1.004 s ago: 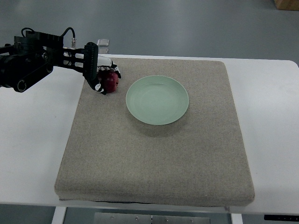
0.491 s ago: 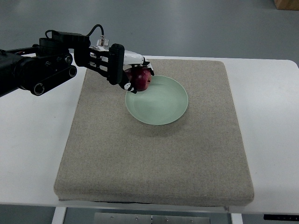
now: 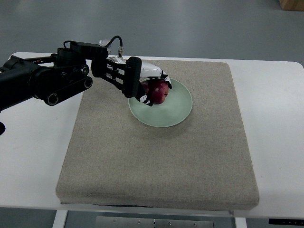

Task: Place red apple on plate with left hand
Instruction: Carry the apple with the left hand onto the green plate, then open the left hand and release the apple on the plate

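Holding a dark red round apple (image 3: 158, 91) over the pale green round ceramic plate (image 3: 176, 105), the left hand (image 3: 142, 84) reaches in from the picture's left on a bulky black jointed arm (image 3: 47, 81) with a thin black cable looped above it. Black and white fingers (image 3: 144, 98) curl around the apple, pinching it from the left and the top, with a white part of the hand lying across the fruit's upper side. Apple sits over the plate's left portion, inside the rim; cannot tell if it touches the plate surface or hangs just above. Hand and apple hide the plate's upper-left edge. Plate rests on a grey-beige square fabric mat (image 3: 161, 161), toward the mat's far side and about midway between its left and right edges. Mat lies on a white flat desk (image 3: 275, 142), which shows bare at left and right of the mat. Grey floor beyond the desk's far edge, and a brown box corner (image 3: 291, 4) at the top right.
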Controlling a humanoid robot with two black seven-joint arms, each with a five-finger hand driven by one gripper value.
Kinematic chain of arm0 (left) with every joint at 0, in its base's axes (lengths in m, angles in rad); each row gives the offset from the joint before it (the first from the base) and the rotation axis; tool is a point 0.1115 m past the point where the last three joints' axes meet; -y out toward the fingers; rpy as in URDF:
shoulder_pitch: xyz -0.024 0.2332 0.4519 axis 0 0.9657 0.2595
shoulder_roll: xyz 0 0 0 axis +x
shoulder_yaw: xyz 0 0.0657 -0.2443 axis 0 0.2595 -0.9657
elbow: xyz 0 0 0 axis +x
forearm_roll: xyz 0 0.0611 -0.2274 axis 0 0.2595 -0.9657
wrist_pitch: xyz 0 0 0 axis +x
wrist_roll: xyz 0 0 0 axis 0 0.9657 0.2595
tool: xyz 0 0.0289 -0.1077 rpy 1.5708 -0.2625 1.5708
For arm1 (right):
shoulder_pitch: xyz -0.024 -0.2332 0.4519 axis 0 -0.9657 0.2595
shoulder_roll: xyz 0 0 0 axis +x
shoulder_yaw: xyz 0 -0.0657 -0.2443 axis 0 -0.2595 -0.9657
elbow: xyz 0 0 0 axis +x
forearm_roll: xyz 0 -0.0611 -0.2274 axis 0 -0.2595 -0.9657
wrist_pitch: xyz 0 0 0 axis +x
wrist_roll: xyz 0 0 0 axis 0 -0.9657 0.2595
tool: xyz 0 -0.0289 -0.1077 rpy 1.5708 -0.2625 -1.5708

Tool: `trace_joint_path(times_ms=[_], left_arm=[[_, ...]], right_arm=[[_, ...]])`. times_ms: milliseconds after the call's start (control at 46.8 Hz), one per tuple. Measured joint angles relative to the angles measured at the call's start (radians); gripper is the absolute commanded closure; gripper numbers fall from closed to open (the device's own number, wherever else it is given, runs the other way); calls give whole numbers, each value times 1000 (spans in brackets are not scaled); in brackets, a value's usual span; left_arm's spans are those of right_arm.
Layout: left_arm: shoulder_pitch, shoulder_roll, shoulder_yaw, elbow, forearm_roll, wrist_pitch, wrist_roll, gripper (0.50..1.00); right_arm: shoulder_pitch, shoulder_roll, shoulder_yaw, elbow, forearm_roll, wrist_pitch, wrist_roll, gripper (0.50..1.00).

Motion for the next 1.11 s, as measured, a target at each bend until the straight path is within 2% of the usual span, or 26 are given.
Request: trace_joint_path(times_ms=[43,150,192,256,320,384,491,555,961,1111], left_arm=[[1,-3,2,1,0,2,0,793],[16,-10,3,4,-4,3,0,727],[20,-11,3,8,-5,3,0,720],[22,-12,3,18,-6,3,0,654],[24,-13,1,29,-6,4,0,649],[27,-13,0,35,-6,11,0,617],[28,-13,1,37,-6,27,0,609],[29,-13,2,37,-6,30,0,566],[29,-11,2,40,-8,30,0,542],[29,-10,-3,91,-9,30,0,542]], right_arm=[[0,0,0,0,0,0,0,568],[0,0,0,0,0,0,0,570],[0,0,0,0,0,0,0,568],[0,0,0,0,0,0,0,568],[0,0,0,0,0,0,0,570],[0,0,0,0,0,0,0,568],[0,0,0,0,0,0,0,568],[0,0,0,0,0,0,0,570],[0,0,0,0,0,0,0,570],[0,0,0,0,0,0,0,570]])
